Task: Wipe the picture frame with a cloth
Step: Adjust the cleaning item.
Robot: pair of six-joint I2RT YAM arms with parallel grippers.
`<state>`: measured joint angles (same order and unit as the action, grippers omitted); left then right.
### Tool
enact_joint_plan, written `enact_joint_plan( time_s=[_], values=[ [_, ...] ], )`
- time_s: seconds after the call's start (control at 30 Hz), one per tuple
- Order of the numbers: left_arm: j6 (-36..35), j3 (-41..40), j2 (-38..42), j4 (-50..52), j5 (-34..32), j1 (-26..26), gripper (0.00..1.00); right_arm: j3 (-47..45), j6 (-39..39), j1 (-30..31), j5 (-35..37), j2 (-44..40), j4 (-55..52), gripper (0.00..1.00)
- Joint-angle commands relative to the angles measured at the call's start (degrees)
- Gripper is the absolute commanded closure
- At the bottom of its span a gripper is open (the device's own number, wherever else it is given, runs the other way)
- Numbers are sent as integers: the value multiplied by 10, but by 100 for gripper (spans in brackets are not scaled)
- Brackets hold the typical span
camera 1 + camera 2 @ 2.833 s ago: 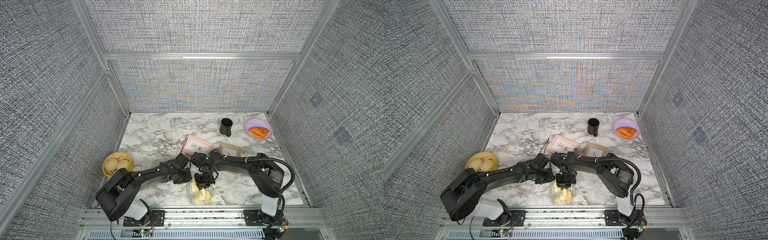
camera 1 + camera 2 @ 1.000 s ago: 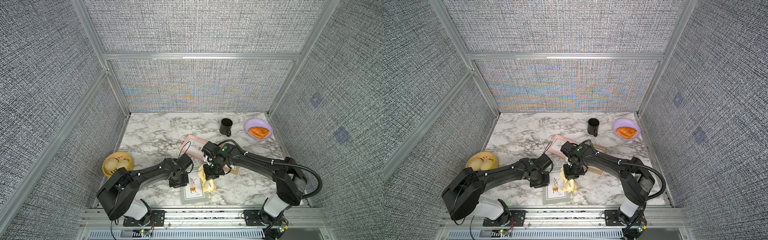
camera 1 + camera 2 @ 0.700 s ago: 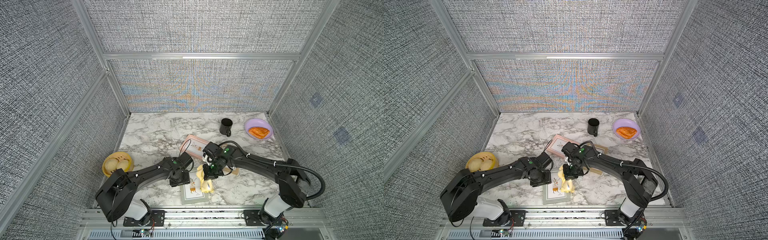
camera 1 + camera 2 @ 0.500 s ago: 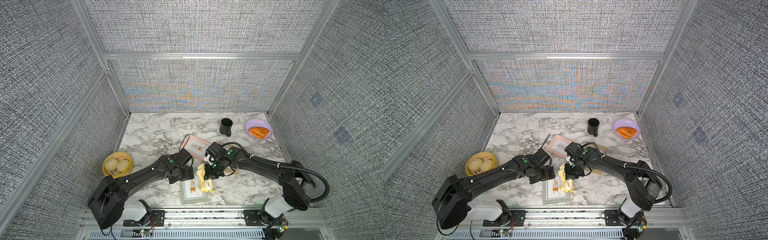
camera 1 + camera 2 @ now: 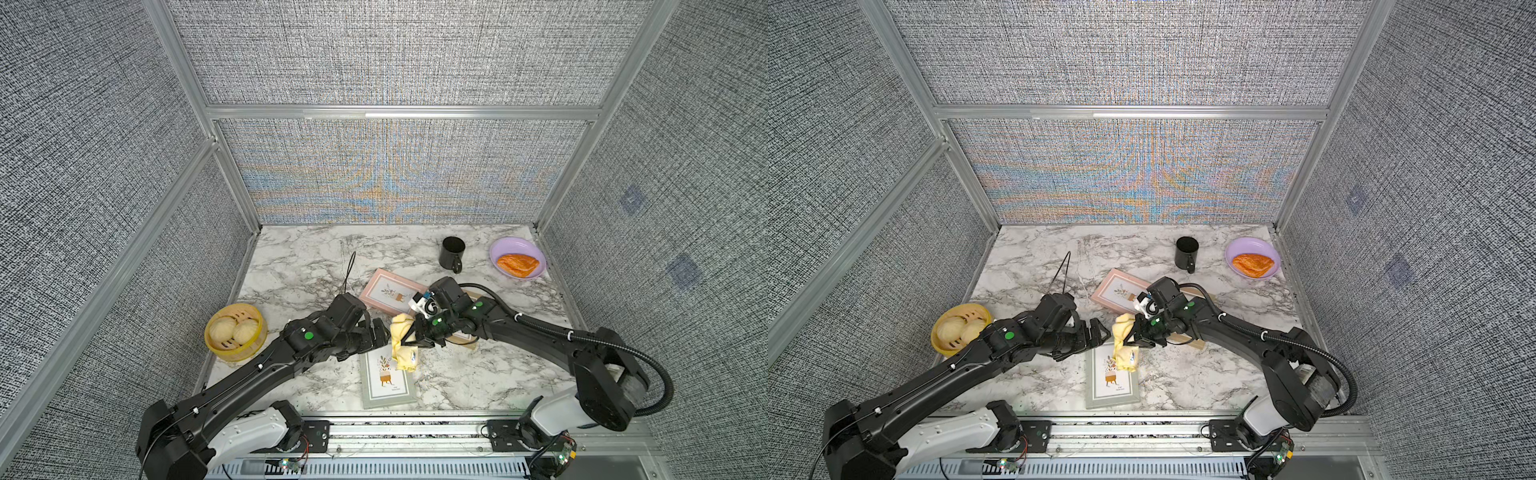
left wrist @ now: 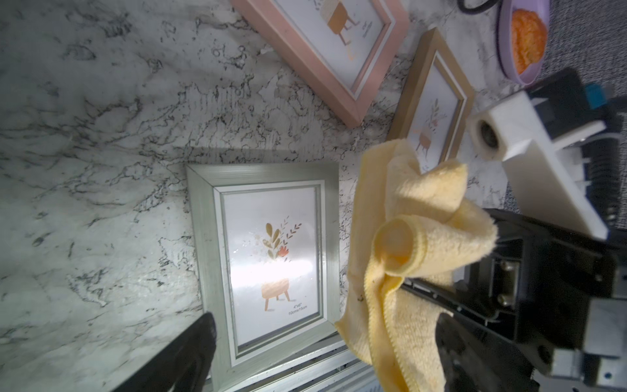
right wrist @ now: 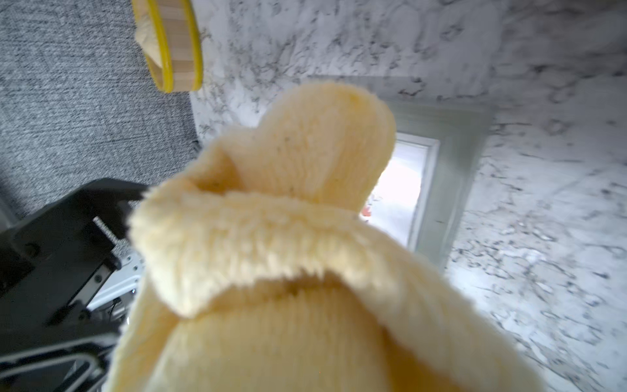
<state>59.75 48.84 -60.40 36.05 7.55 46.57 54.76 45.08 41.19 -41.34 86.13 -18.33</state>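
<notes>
Nearest me, at six o'clock on the marble table (image 5: 478,374), the silver-grey rectangular picture frame (image 5: 384,388) lies flat. Its one-o'clock corner is hidden behind the soft pale-yellow fabric cloth (image 5: 401,351). My right gripper (image 5: 417,340) is clamped on that cloth. It hangs bunched over the frame, though I can't tell whether it touches the glass. The right wrist view is mostly cloth, and my fingertips are lost behind it. My left gripper (image 5: 381,336) is spread wide, holding nothing, at the cloth's nine o'clock. Both arms reach in low and meet mid-table. Farther back, my right arm covers most of a tan wooden frame (image 6: 429,101), and a pink rectangular frame (image 5: 388,291) lies beyond.
</notes>
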Motion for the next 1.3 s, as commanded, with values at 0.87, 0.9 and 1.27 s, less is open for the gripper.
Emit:
enact_joint_plan(
  time_s=[0.87, 0.9, 1.27],
  values=[
    [42, -27, -59, -233, 106, -31, 0, -46, 52, -66, -220, 32, 235, 86],
    [49, -32, -63, -244, 110, -33, 0, -47, 54, -67, -220, 33, 239, 86],
    [85, -43, -97, -311, 152, -49, 0, -53, 90, -68, -219, 47, 303, 82]
  ],
)
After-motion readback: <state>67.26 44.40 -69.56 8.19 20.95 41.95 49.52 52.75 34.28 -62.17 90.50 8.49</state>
